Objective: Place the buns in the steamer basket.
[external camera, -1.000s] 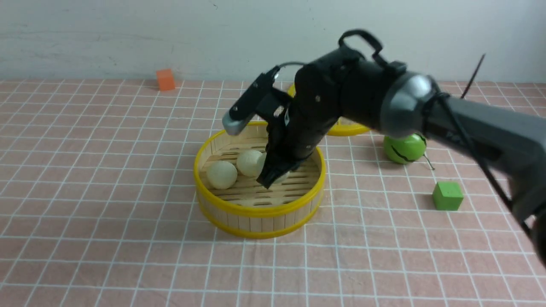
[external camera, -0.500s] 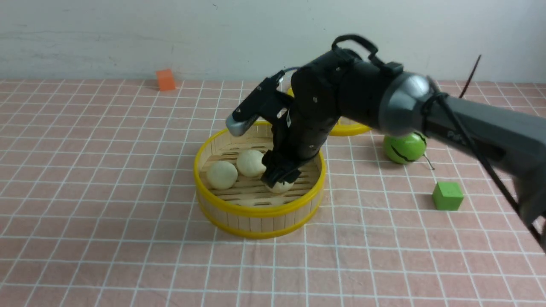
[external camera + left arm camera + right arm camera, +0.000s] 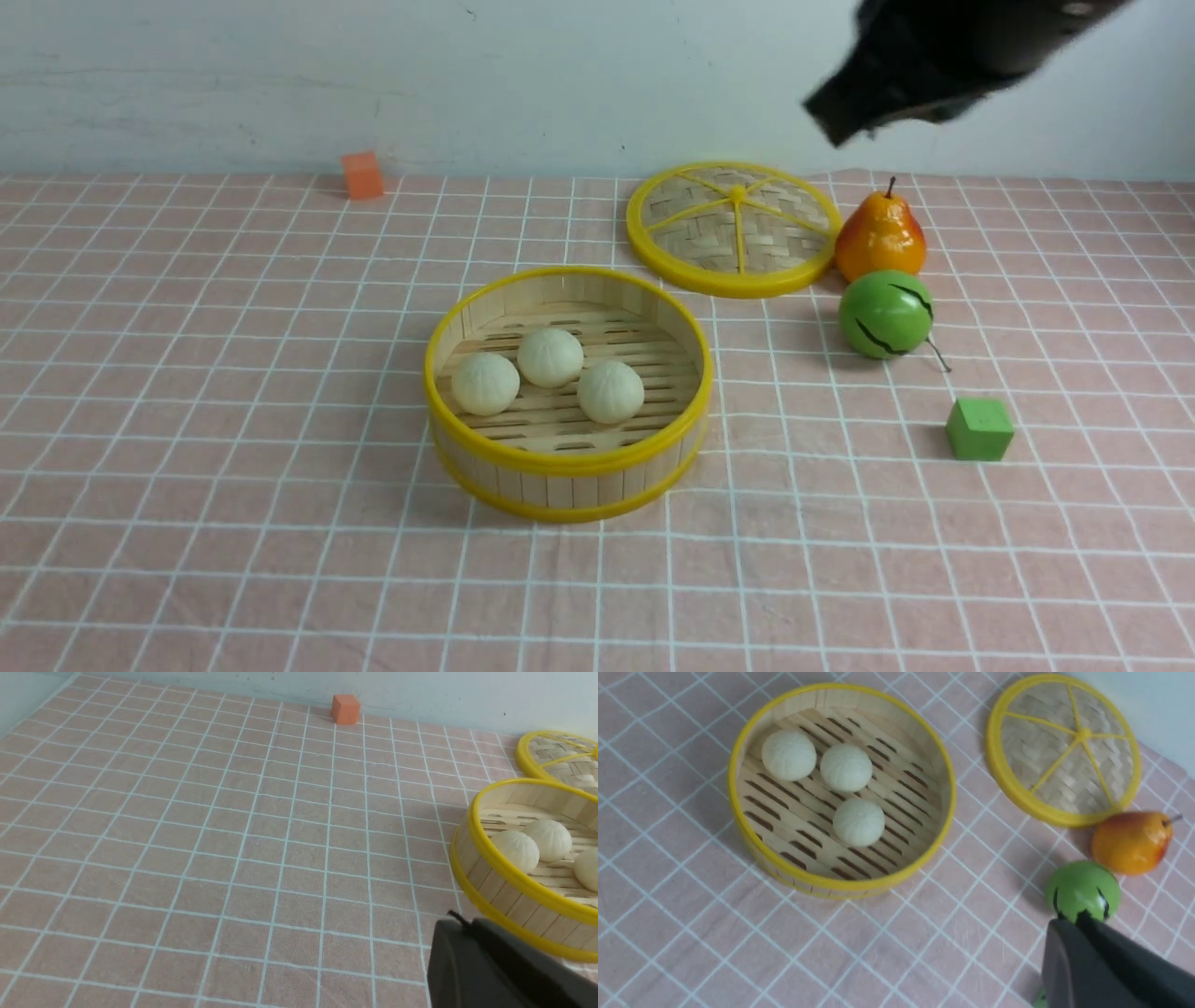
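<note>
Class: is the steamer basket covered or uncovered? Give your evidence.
Uncovered. The woven lid lies flat on the tablecloth beyond the steamer basket, apart from it, and all three buns show inside.

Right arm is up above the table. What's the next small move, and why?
Probably just draw the right gripper back to rest, shut as it is: all three buns lie inside the steamer basket, none is left on the cloth, and the gripper holds nothing.
</note>
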You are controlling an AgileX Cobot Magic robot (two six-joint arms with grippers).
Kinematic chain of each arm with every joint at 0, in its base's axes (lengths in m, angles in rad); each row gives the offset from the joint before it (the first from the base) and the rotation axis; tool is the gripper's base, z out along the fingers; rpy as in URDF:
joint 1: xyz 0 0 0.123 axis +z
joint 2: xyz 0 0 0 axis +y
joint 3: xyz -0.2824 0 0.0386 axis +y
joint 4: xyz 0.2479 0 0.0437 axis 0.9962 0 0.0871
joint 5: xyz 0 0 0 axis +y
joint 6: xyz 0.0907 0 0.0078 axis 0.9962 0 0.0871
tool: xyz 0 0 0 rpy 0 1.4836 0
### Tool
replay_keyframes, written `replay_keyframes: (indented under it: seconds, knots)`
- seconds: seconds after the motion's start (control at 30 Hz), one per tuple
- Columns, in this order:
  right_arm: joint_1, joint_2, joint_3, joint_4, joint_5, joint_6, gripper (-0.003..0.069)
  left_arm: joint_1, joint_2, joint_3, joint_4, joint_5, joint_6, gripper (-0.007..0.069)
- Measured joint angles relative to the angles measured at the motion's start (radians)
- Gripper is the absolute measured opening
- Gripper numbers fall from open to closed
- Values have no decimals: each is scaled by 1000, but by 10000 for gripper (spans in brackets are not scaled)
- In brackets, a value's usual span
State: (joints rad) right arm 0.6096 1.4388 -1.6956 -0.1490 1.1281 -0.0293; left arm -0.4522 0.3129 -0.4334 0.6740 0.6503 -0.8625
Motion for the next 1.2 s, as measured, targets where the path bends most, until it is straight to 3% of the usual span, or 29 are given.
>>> replay_keyframes:
  seconds: [0.03, 0.2, 0.23, 0.37, 0.63, 0.87, 0.93, 1.13, 1.2]
  knots:
    - [-1, -25, 37, 0, -8, 4, -19, 0, 0, 0, 0, 0, 0, 17]
    - [-1, -319, 615, 9, -410, 125, -20, 0, 0, 0, 0, 0, 0, 17]
    - [-1, -327, 615, 9, -410, 130, -20, 0, 0, 0, 0, 0, 0, 17]
    - [-1, -459, 1033, 12, -775, 252, -20, 0, 0, 0, 0, 0, 0, 17]
    - [-1, -491, 1484, 7, -1266, 337, -16, 0, 0, 0, 0, 0, 0, 17]
    - [-1, -531, 1701, 42, -1452, 338, -10, 0, 0, 0, 0, 0, 0, 17]
    - [-27, -672, 1715, 88, -1477, 325, -10, 0, 0, 1, 1, 5, 0, 18]
    - [-156, -964, 1719, 111, -1365, 199, -10, 0, 0, 2, 1, 25, 0, 20]
    - [-263, -1127, 1719, 130, -1233, 155, -9, 0, 0, 2, 1, 27, 0, 20]
